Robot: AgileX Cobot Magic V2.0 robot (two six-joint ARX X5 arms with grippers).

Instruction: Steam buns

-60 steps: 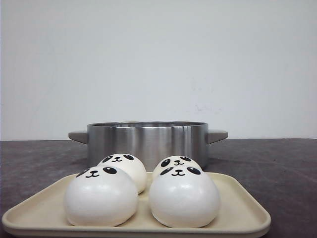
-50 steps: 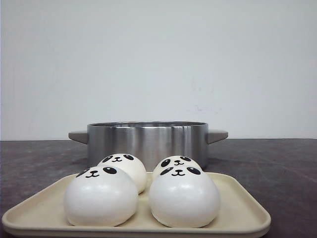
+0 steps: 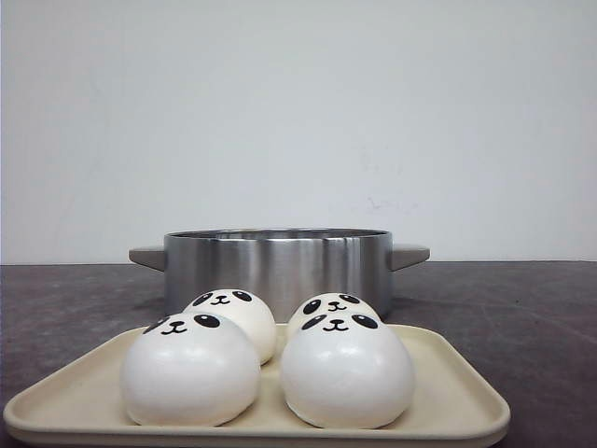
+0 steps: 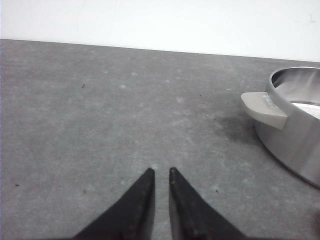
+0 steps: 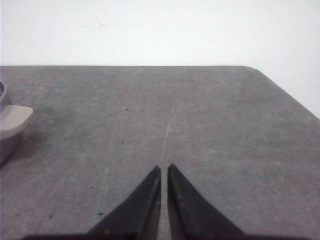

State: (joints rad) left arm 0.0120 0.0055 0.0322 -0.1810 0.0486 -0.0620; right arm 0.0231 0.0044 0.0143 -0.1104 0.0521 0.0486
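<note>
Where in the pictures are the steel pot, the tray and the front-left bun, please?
steel pot [image 3: 277, 264], front view, middle of its side wall.
tray [image 3: 459, 390], front view, bare right floor.
front-left bun [image 3: 190, 373], front view, middle of its dome.

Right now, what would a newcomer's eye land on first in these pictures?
Four panda-faced buns sit in two rows on a beige tray nearest the camera. Behind it stands a steel pot with grey handles. Both end effectors, left and right, sit nearly closed over bare tabletop.
</note>
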